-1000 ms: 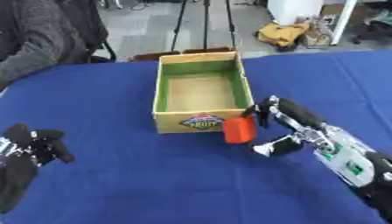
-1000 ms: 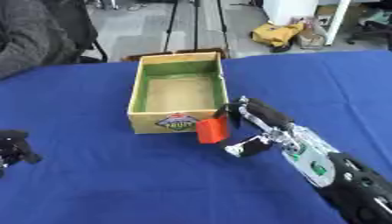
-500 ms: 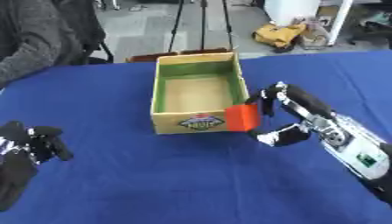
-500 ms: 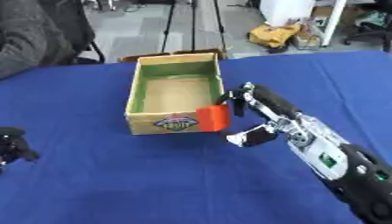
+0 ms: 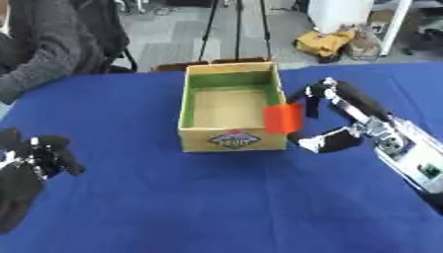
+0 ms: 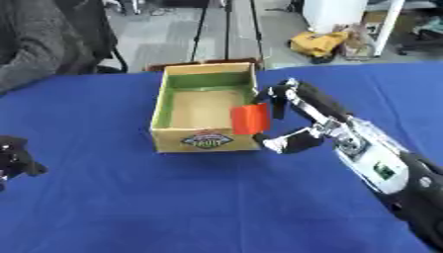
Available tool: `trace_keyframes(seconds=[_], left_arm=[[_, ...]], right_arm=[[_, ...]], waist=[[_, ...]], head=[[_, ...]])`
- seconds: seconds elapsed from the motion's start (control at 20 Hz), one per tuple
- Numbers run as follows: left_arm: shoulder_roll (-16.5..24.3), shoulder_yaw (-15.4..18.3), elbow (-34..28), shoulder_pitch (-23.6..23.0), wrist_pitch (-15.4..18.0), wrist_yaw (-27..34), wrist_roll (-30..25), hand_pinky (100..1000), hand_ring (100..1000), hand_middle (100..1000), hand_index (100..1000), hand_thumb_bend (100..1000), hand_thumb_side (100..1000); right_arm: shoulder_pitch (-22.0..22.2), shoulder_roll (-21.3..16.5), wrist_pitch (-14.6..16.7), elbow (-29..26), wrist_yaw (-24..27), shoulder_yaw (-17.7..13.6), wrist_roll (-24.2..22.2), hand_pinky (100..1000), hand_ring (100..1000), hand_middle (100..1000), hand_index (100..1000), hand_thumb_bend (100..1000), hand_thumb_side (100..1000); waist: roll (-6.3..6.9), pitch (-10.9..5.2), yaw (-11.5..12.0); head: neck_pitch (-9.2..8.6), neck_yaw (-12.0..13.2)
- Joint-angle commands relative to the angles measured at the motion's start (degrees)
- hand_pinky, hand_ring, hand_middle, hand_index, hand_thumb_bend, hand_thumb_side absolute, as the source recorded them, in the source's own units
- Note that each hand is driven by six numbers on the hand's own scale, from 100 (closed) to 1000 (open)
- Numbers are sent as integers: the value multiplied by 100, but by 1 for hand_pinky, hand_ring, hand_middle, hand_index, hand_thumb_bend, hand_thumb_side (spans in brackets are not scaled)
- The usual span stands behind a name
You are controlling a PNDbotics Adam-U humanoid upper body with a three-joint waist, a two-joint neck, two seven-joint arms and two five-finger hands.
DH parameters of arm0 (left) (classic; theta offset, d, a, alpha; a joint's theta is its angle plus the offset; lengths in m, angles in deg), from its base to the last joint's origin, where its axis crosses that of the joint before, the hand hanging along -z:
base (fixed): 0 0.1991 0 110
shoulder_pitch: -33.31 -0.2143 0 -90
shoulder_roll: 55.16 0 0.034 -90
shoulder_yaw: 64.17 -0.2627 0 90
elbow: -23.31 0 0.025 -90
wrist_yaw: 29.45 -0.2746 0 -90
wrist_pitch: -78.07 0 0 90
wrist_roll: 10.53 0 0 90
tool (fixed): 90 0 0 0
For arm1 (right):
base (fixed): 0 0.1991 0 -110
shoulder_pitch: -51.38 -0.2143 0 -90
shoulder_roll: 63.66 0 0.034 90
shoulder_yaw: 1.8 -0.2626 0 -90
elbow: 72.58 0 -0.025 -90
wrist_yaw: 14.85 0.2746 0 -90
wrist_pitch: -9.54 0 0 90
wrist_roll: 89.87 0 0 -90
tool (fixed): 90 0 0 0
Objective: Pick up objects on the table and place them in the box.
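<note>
An open cardboard box [image 5: 232, 140] with a green inner rim stands on the blue table, its inside bare. A small orange-red block [image 5: 282, 118] hangs at the box's right wall, level with the rim, pinched between the fingers and thumb of my right hand [image 5: 333, 116]. The right arm comes in from the lower right. My left hand [image 5: 39, 154] is held above the lower left of the table with its fingers curled and nothing in it.
The blue table [image 5: 216, 197] spreads wide in front of the box. A person in a dark sleeve [image 5: 43, 44] sits at the far left edge. Tripod legs [image 5: 234, 24] and a yellow bag [image 5: 327, 42] stand on the floor beyond.
My right hand has raised the orange-red block, already held in the air, from beside the box's front corner up to the box's right rim. The left hand has risen a little.
</note>
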Motion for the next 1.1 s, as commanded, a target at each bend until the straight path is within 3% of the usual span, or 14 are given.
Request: trace_keyframes(seconds=[0.05,0.65,1.1], left_arm=[[59,-16,-222,145,-44,151,-44,649,497,501,725,251,992],[13,-181,-669,449,-170,407,-273,637,495,499,725,250,987],[18,-234,-794,547,-211,401,-376,637,494,498,725,249,998]], right_arm=[[-152,-290,-33,-57,77,-157,58,458,438,275,351,103,100],[-194,-719,-116,164,138,-532,318,463,442,278,354,100,100],[-210,-845,-144,489,150,-726,490,472,450,284,362,100,117]], waist=[[4,-40,92],[-70,320,825],[-154,518,1091]], head=[[-67,-71],[-484,-514],[-638,-761]])
